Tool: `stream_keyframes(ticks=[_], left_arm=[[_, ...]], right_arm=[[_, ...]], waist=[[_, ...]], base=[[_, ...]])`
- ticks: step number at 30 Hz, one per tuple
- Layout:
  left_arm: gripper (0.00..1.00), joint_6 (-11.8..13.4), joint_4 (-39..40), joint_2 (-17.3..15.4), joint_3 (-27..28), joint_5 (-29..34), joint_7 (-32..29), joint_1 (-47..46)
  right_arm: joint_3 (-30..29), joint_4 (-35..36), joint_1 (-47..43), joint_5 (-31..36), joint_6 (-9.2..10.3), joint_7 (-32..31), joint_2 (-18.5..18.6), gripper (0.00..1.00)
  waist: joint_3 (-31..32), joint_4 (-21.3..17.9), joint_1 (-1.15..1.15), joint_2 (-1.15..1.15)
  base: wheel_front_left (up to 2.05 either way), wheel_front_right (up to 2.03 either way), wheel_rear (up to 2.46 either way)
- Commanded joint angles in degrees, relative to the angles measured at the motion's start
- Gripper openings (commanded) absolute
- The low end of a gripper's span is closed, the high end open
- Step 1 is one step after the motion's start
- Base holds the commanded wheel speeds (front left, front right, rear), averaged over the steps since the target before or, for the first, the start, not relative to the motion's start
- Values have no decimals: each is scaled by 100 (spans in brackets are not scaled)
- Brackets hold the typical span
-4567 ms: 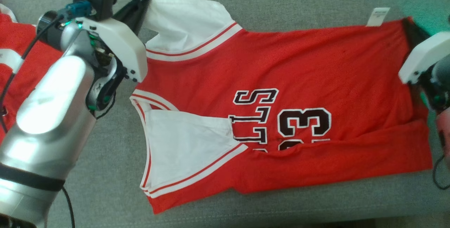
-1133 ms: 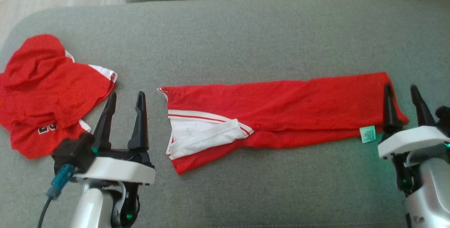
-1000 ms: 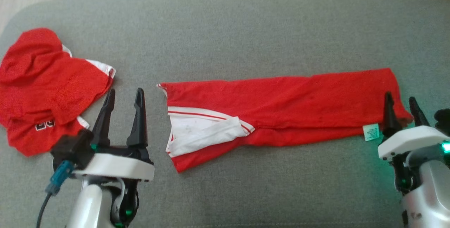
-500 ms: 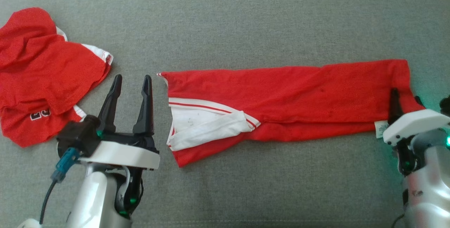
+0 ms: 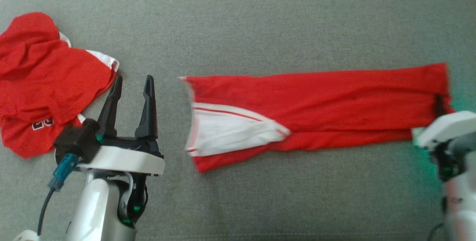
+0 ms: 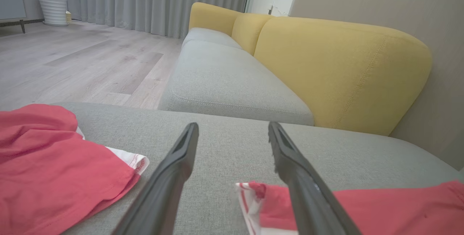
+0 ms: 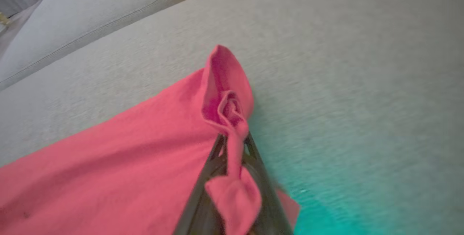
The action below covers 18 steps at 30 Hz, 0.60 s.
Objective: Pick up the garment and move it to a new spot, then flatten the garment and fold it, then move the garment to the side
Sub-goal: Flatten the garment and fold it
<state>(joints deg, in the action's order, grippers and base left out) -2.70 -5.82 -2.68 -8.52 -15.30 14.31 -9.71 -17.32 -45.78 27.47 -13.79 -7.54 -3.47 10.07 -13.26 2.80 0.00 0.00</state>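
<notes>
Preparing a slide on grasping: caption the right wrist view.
Right claw shut on a bunched corner of the red jersey lying on a grey cushion.

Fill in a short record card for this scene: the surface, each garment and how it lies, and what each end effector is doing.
Surface: grey cushion
Main garment: red jersey, folded into a long strip lying flat across the cushion
Other garment: crumpled red garment, lying apart at the far left
Left end effector: open, empty, between the two garments
Right end effector: shut on the jersey's right-hand corner, cloth bunched between its fingers
</notes>
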Motion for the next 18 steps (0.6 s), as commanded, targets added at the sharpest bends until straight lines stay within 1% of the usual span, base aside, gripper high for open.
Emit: stream_keyframes(ticks=[1,6,7,9,13,16,17,18], left_arm=[[100,33,159,-21,210,-44,69,-192],[100,49,140,-21,202,-101,69,-121],[100,57,142,-21,203,-116,69,-101],[100,74,139,-21,214,-149,69,-55],[100,102,122,-21,245,-235,69,58],[100,118,111,-21,244,-286,69,155],[100,118,111,-21,244,-286,69,155],[100,127,116,-21,246,-305,69,183]], right_arm=[[-80,125,88,113,5,115,266,0],[-1033,-47,264,815,5,416,626,0],[-1186,-55,311,986,5,454,639,0],[-1378,-19,407,1234,5,465,542,0],[-1191,186,487,1420,5,352,225,0],[-890,467,457,1318,5,203,-43,0],[-890,467,457,1318,5,203,-43,0],[-768,587,430,1244,5,127,-147,0]], waist=[[49,-3,0,0],[224,11,0,0],[267,14,0,0],[359,13,0,0],[545,-13,0,0],[680,-32,0,0],[680,-32,0,0],[715,-38,0,0]], base=[[0,0,0],[0,0,0],[0,0,0],[0,0,0],[0,0,0],[0,0,0],[0,0,0],[0,0,0]])
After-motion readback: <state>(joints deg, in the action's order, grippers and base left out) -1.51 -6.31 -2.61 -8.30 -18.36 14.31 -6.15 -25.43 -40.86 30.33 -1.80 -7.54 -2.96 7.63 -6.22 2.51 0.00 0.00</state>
